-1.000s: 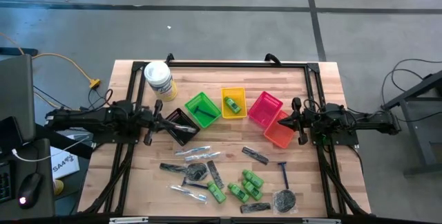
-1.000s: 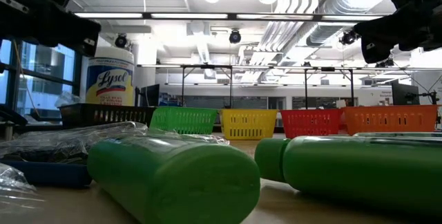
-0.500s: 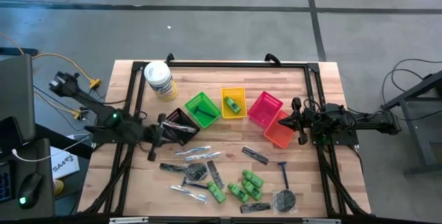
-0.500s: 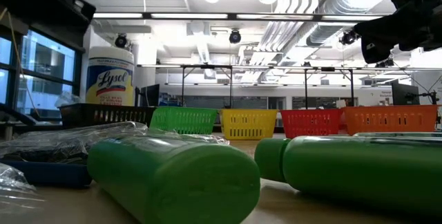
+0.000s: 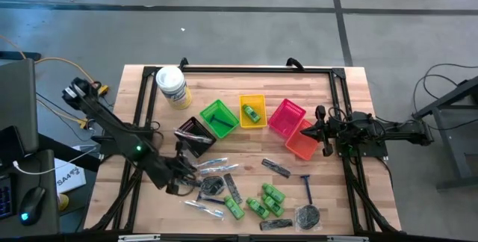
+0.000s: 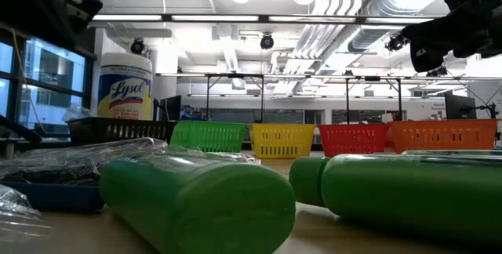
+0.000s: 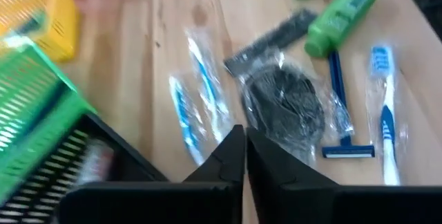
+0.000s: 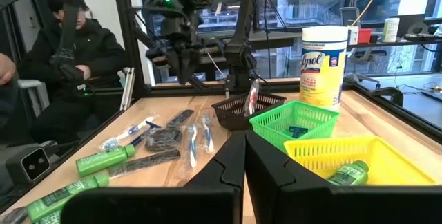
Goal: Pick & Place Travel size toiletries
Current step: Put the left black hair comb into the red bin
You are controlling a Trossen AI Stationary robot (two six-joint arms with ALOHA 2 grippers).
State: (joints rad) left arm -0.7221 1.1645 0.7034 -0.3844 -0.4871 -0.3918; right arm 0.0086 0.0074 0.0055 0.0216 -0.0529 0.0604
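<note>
The wooden table (image 5: 351, 107) fills the middle of the high view; the toiletries (image 5: 246, 193) lie loose along its lower middle, below the row of baskets (image 5: 254, 115). The left gripper (image 5: 181, 176) hangs at lower left beside a wrapped round packet (image 7: 283, 106); its fingers are together and hold nothing; I think it is reaching to pick, so next it must open and drop down. The right gripper (image 5: 320, 132) waits at right, pinched together and empty.
</note>
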